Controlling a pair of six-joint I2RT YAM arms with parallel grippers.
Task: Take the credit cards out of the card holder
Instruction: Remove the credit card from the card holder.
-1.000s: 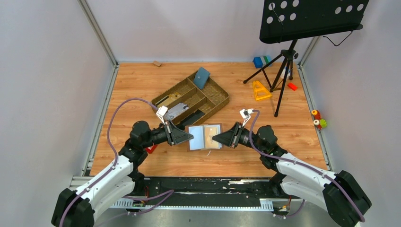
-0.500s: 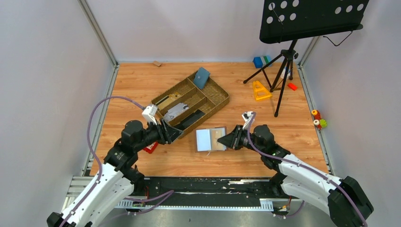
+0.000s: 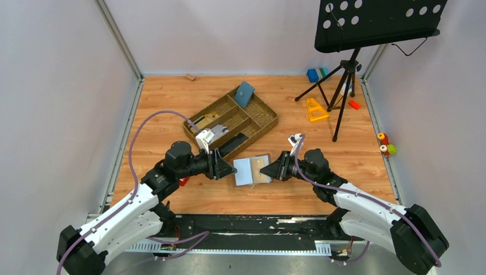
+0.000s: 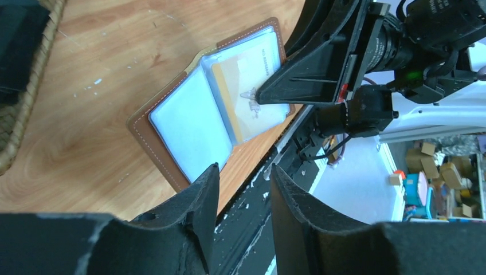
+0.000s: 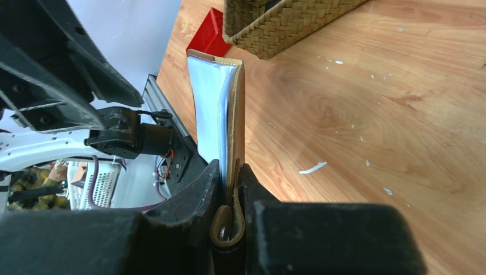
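Observation:
The brown card holder [image 3: 247, 172] is held open just above the wood floor between both arms. Its left page is a pale blue sleeve [image 4: 192, 129]. In the right page sits a yellow and white credit card [image 4: 243, 86]. My right gripper [image 3: 270, 169] is shut on the holder's right edge, with the looped closing tab [image 5: 230, 220] pinched between its fingers [image 5: 200, 195]. The holder [image 5: 220, 109] shows edge-on there. My left gripper [image 4: 243, 169] is open and empty, just short of the holder's left edge [image 4: 155, 152].
A woven tray [image 3: 261, 123] stands behind the holder, with a teal pouch [image 3: 245, 94] leaning in its far end. A small red block [image 3: 183, 181] lies by the left arm. A music stand tripod [image 3: 343, 80], a yellow triangle [image 3: 316, 109] and small toys [image 3: 385, 144] are at the right.
The left gripper let go of the holder's left edge, opened, drew back left, then came back close to that edge. The right gripper kept its grip and lowered the holder slightly.

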